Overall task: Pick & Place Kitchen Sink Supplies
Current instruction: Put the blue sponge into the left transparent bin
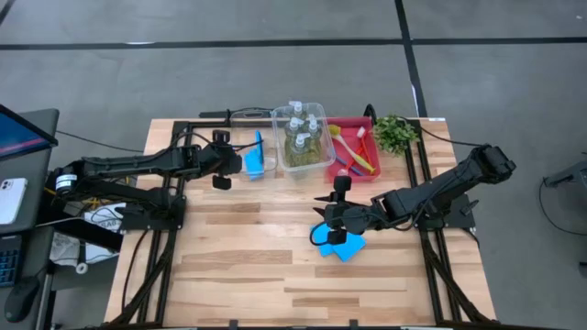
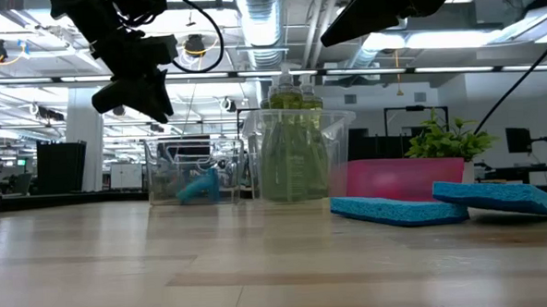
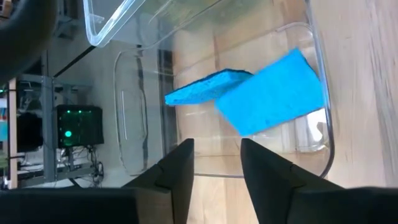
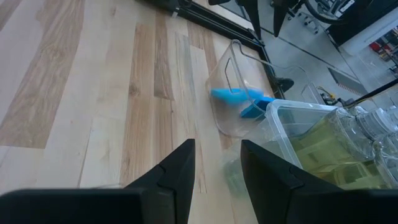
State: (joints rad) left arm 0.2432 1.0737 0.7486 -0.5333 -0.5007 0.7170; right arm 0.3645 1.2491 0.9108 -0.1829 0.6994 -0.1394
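Left wrist view showing left claw (image 3: pixel 216 165) hanging open over two flat blue sponges (image 3: pixel 267 96) lying inside clear plastic bin (image 3: pixel 323 134); right claw (image 1: pixel 335 223) hovering open above worktop (image 1: pixel 238 266) sponges (image 1: pixel 341 244).

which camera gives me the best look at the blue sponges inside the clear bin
The left wrist view: it looks straight into the clear bin at two blue sponges, one leaning across the other. The high view shows only a blue sliver, the low view a blurred shape through the wall, and the right wrist view a distant glimpse.
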